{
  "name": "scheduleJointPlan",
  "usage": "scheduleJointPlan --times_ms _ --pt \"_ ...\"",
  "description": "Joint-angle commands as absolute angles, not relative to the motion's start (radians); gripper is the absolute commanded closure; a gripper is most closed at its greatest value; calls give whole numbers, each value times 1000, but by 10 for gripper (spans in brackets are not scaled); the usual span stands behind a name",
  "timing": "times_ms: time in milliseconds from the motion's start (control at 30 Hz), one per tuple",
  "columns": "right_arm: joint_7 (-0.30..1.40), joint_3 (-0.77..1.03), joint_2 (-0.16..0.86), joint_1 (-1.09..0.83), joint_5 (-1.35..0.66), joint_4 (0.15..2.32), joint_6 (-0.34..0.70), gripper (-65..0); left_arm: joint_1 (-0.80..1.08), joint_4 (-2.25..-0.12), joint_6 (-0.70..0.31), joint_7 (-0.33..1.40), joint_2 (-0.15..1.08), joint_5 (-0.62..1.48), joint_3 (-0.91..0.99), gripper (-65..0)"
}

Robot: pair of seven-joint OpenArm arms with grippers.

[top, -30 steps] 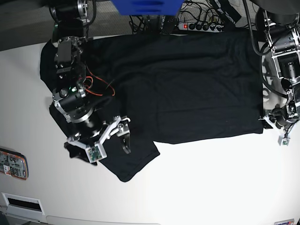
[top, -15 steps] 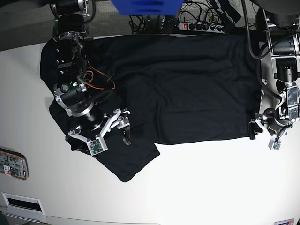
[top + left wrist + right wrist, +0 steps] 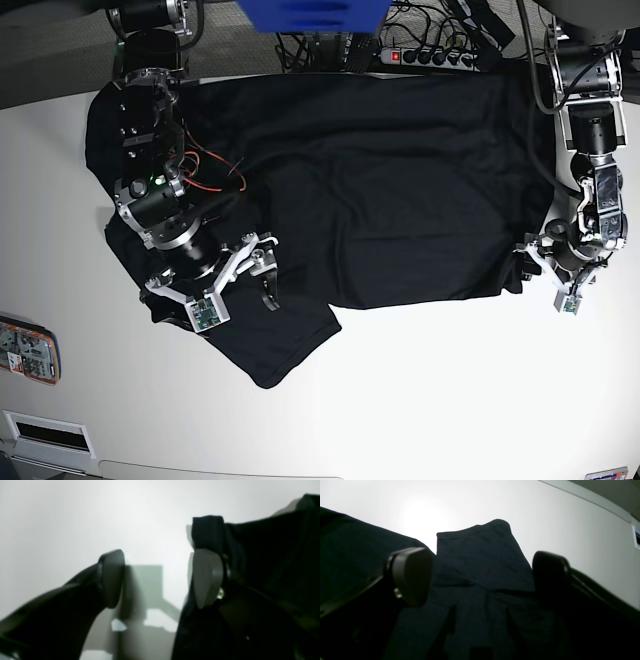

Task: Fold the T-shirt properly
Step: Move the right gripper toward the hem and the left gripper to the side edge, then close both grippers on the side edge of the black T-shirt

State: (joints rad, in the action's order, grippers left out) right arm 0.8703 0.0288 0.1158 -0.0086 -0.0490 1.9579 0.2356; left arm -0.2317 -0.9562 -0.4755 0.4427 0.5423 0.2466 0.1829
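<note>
Our two arms work a black T-shirt (image 3: pixel 350 180) spread across the white table (image 3: pixel 440 390).
The left gripper (image 3: pixel 545 272) is part open and the right gripper (image 3: pixel 232 285) gapes wide, both holding nothing; we risk pinching one cloth layer and bunching it.

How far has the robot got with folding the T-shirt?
Done: little. The T-shirt lies mostly spread on the table, one sleeve sticking out.

In hand: the left end effector is at the shirt's bottom corner, open, with one finger against the cloth and no grip. The right end effector is open above the sleeve.

Left: grasping and every visible fold.
</note>
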Motion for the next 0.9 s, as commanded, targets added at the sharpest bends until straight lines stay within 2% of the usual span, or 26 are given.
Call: scheduleJointPlan --times_ms 0,333,567,733,867 --pt "845 30 117 12 -54 1977 231 -596 -248 -972 -473 435 565 251 189 -412" --pt "848 27 117 13 -53 1977 231 -596 -248 -977 -472 435 567 249 302 -412" --pt "848 25 117 13 -53 1977 231 -596 -209 -1102 -473 435 579 249 320 -412" --pt "848 25 117 8 -53 1977 231 -596 -209 -1099 -475 435 550 249 320 -412" --pt "846 27 117 7 -53 1977 231 -596 -220 -1013 -475 430 544 249 308 -412"
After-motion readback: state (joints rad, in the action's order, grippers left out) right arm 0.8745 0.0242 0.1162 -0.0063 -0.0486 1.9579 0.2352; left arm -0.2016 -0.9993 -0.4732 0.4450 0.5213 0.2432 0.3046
